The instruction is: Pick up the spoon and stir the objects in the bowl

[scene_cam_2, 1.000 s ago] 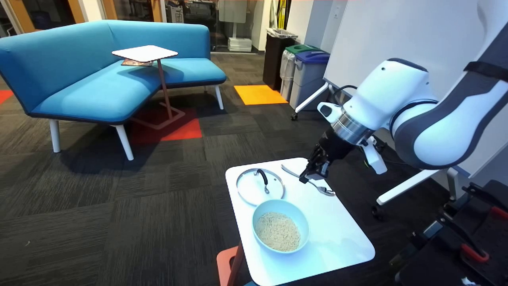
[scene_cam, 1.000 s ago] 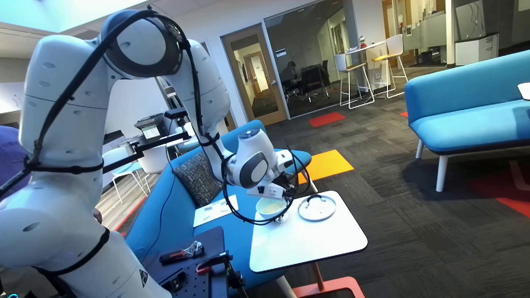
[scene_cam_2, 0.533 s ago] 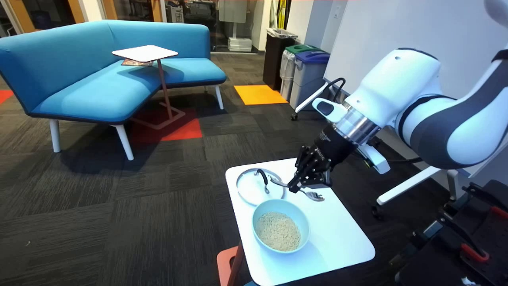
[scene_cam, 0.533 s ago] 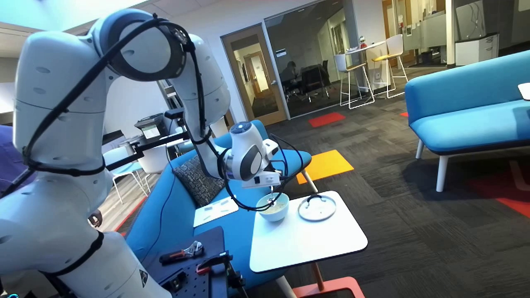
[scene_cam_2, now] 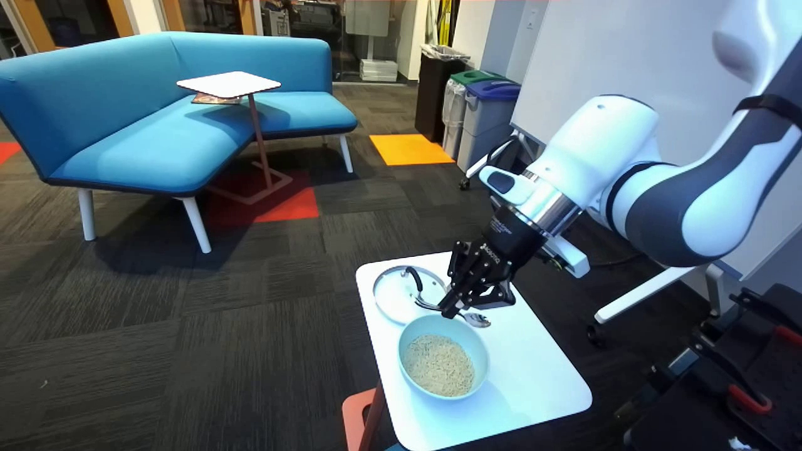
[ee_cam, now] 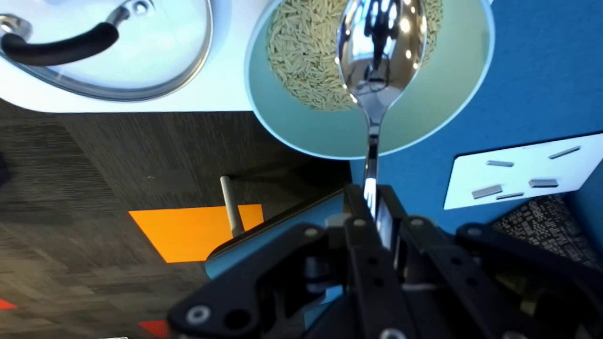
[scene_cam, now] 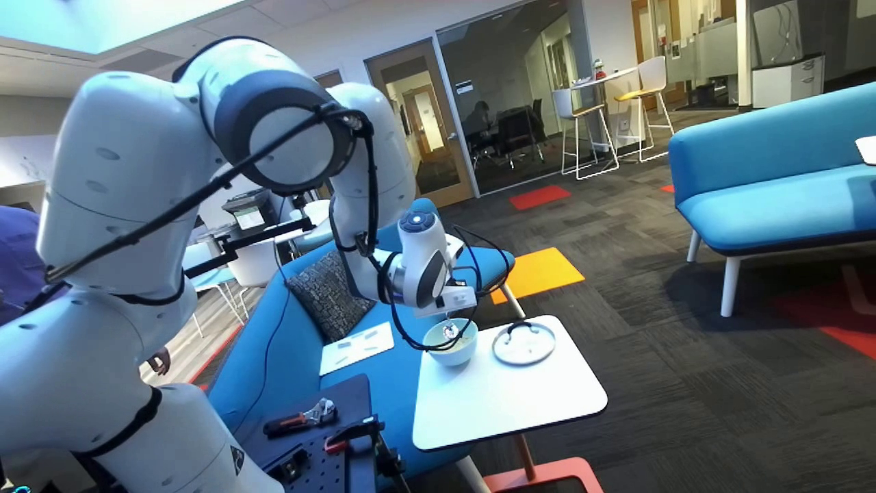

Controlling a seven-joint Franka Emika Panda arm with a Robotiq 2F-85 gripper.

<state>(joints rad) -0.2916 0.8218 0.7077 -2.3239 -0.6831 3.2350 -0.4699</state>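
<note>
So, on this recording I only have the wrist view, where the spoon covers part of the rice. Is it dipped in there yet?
Observer: Not yet. In an exterior view the spoon is held clear of the rice in the pale blue bowl.
Operator: Anything sticking out on the far side of the grip?
Observer: Yes, in an exterior view the end of the handle projects past the gripper, seen against the glass lid.
Operator: And is anyone around?
Observer: A person's hand shows behind the arm in an exterior view; how close, I can't tell.
</note>
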